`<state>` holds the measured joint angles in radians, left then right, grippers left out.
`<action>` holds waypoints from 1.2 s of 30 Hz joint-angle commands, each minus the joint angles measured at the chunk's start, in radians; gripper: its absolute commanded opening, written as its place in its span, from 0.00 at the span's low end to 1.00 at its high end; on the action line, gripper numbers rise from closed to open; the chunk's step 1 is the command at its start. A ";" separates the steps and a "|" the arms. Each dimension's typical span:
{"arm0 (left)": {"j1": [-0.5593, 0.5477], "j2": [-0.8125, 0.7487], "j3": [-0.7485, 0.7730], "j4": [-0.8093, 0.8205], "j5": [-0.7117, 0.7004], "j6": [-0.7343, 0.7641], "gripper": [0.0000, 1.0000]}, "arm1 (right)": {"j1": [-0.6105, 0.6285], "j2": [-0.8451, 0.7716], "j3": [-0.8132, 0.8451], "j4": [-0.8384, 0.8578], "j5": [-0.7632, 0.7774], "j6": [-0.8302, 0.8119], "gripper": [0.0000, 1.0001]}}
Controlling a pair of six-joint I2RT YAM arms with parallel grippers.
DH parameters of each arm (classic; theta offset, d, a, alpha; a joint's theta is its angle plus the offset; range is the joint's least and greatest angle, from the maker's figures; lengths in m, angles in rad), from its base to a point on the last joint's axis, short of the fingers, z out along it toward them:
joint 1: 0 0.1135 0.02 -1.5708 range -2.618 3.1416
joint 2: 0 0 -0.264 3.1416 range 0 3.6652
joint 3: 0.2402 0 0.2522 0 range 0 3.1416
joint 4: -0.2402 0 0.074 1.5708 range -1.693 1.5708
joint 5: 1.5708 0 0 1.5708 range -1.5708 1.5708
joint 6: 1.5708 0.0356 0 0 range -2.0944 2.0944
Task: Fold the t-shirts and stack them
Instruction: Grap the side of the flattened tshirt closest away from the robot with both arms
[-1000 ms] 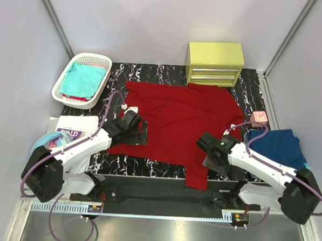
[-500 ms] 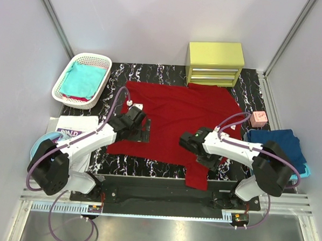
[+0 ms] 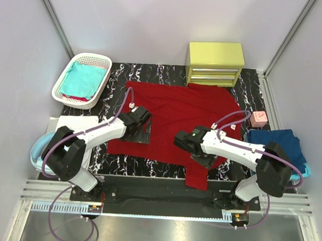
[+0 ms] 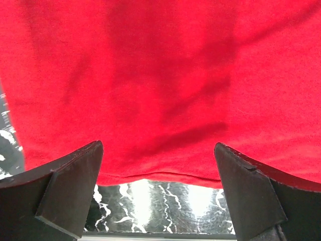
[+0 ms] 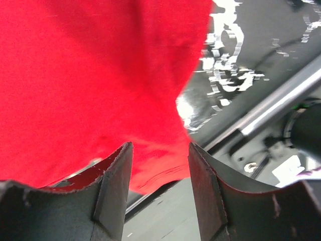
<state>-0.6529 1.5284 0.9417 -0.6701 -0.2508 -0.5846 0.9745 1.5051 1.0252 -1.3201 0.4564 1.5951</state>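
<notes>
The dark red t-shirt point(image 3: 177, 113) lies spread flat on the black marble table point(image 3: 244, 81), one sleeve point(image 3: 197, 177) hanging over the front edge. My left gripper point(image 3: 143, 132) hovers low over the shirt's left part, jaws wide open; its wrist view shows the red edge point(image 4: 160, 173) between the fingers, nothing held. My right gripper point(image 3: 202, 156) sits over the shirt's lower middle, partly open. In its wrist view the red sleeve point(image 5: 150, 165) lies beyond the fingers, not clamped. A teal t-shirt point(image 3: 82, 78) lies in the basket. A navy t-shirt point(image 3: 278, 145) rests at the right in a light blue basket point(image 3: 305, 171).
A white lattice basket point(image 3: 63, 77) stands at the back left and a yellow drawer unit point(image 3: 215, 63) at the back. A small pink block point(image 3: 258, 118) sits right of the shirt. Papers point(image 3: 77, 122) and a light blue dish point(image 3: 36, 149) lie at the left.
The right arm swung left onto the shirt's lower middle and its jaws narrowed slightly. The left gripper slid right and farther onto the shirt, still wide open.
</notes>
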 commanded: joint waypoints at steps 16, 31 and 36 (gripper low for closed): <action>0.265 -0.291 -0.193 -0.071 0.034 -0.150 0.99 | 0.056 0.021 0.131 -0.016 0.128 -0.096 0.57; 0.276 -0.180 -0.225 0.023 0.119 -0.213 0.66 | 0.056 -0.075 0.075 -0.019 0.148 -0.161 0.57; 0.276 -0.165 -0.245 0.026 0.125 -0.221 0.61 | 0.056 -0.086 0.068 -0.018 0.156 -0.169 0.57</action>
<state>-0.3817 1.3510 0.7181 -0.6739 -0.1455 -0.7864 1.0214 1.4490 1.0985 -1.3247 0.5434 1.4284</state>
